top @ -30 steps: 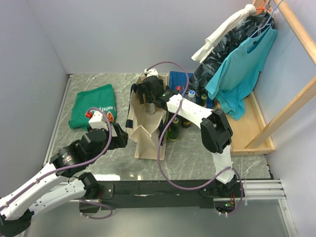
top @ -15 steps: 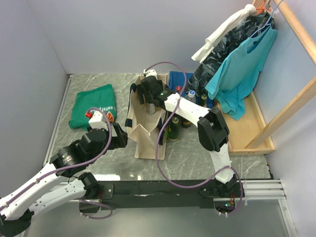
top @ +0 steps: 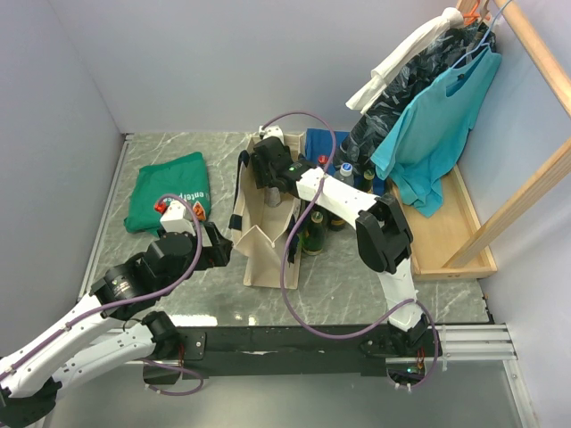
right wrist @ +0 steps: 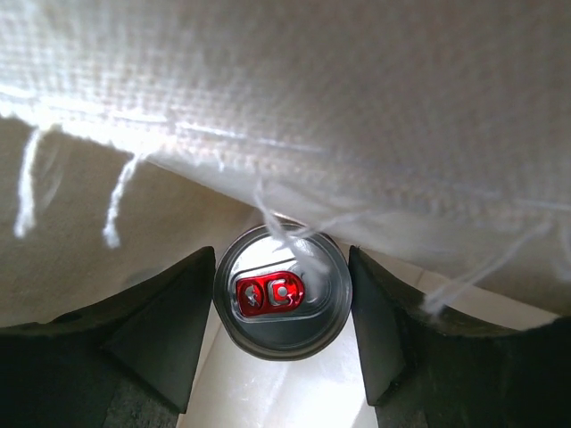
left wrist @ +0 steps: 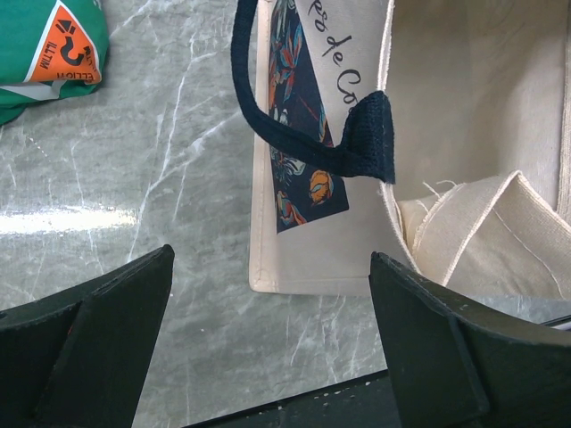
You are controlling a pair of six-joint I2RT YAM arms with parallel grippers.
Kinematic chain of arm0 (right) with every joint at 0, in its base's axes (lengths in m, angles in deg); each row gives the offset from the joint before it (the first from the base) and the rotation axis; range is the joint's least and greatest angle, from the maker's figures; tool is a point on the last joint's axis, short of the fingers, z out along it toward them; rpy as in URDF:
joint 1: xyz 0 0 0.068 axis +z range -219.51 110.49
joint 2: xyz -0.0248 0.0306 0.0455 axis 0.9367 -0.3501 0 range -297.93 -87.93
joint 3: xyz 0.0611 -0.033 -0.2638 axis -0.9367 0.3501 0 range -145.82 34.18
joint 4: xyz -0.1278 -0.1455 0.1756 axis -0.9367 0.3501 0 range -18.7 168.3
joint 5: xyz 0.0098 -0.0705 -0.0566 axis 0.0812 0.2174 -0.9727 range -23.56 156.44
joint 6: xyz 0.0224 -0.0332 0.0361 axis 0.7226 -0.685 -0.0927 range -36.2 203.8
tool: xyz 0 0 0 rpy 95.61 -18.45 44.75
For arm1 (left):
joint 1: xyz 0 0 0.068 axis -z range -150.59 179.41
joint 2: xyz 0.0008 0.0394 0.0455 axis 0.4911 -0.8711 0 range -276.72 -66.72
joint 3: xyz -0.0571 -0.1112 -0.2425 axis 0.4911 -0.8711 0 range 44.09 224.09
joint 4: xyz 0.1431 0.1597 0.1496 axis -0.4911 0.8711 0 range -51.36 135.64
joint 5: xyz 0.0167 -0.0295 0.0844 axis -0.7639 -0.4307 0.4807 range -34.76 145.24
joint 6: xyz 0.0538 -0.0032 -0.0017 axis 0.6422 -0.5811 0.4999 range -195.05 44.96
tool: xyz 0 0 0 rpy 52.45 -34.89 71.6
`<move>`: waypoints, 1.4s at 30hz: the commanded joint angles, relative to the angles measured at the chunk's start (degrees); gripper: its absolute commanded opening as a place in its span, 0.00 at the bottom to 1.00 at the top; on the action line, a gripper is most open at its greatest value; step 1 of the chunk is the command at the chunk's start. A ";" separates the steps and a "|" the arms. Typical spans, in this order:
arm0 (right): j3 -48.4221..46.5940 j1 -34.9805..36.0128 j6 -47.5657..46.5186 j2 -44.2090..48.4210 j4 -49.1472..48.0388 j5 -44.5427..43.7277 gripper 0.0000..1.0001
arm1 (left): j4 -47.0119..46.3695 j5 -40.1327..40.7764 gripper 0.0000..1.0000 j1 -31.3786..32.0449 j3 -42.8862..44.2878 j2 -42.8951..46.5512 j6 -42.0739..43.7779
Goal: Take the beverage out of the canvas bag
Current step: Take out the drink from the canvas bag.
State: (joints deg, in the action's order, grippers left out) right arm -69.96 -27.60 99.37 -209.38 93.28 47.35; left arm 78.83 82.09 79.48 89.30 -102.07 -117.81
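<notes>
1. Right wrist view: the right gripper [right wrist: 281,259] is inside the canvas bag [right wrist: 268,107], its fingers pressed against the beverage can [right wrist: 282,303] at 9 and 3 o'clock.
2. Top external view: the bag stands mid-table.
3. The left gripper [left wrist: 272,259] gapes wide, empty, at the bag's 8 o'clock.

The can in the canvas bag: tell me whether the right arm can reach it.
Probably yes. The right gripper is inside the canvas bag, fingers touching both sides of the can; only frayed fabric overhangs its rim.
</notes>
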 commanded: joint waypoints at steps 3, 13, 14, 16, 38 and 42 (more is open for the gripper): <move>-1.16 0.36 0.69 0.60 2.72 1.25 0.69 | -0.98 0.57 0.96 0.21 0.84 0.37 -0.30; -0.01 0.36 0.69 2.00 3.25 2.13 0.73 | -0.90 0.39 0.96 0.21 0.93 0.20 -0.22; -0.10 0.36 0.69 1.92 3.51 2.30 0.73 | -0.98 0.48 0.96 0.21 0.84 0.11 -0.22; -0.28 0.36 0.77 1.92 3.86 2.57 0.72 | -0.90 0.48 0.96 0.21 0.93 0.20 -0.30; 0.69 0.28 0.86 3.67 5.53 4.50 0.32 | -0.90 0.39 0.96 0.12 0.93 0.11 -0.22; 0.60 0.36 0.86 3.94 6.06 5.29 0.07 | -0.98 0.31 0.96 0.21 0.84 0.20 -0.22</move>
State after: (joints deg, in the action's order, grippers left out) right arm -69.83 -27.62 99.37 -209.01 96.71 49.58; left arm 78.83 82.09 79.48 89.30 -102.11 -117.79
